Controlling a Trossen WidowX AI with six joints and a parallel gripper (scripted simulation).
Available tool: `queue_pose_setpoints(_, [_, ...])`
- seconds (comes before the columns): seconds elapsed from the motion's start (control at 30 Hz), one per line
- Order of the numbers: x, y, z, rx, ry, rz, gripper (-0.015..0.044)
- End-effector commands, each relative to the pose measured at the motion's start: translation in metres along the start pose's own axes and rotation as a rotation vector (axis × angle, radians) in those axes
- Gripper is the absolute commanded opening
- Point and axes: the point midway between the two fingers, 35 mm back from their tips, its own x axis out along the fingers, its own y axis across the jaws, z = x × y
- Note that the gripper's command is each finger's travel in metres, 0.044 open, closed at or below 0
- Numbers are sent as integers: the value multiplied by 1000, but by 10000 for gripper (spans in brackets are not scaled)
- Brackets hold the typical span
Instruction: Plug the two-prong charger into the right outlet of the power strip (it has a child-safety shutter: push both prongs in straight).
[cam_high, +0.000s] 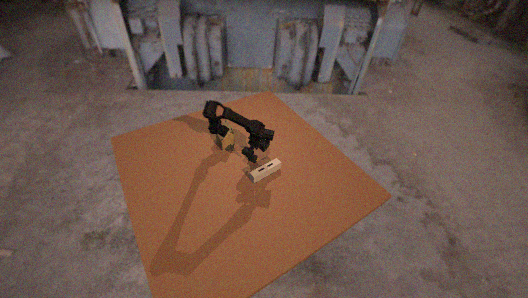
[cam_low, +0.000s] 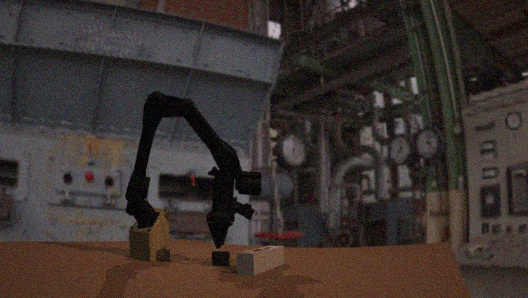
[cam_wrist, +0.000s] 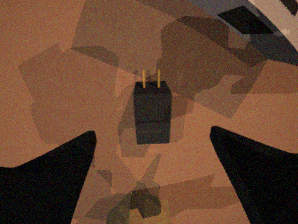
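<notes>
1. Gripper (cam_low: 219, 243) pointing down, just above charger (cam_low: 220, 258); fingers spread wide apart, gripping nothing.
2. Charger lying flat on orange mat (cam_high: 200, 225), just beside power strip (cam_high: 265, 170), at its left end in exterior view; not plugged in.
3. Two brass prongs (cam_wrist: 150, 78) visible, facing away from wrist camera.

From my wrist view, the power strip (cam_wrist: 266, 3) was cut off at the upper right corner; in my top view the charger (cam_high: 248, 159) sat hidden under the gripper (cam_high: 250, 152).
</notes>
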Motion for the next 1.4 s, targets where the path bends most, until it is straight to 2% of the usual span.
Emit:
queue_pose_setpoints(0.0, [5, 0, 1, -6, 0, -5, 440])
queue_pose_setpoints(0.93, [48, 0, 3, -5, 1, -7, 440])
queue_pose_setpoints(1.33, [45, 0, 3, 2, 0, -1, 125])
queue_pose_setpoints(1.37, [45, 0, 3, 2, 0, -1, 118])
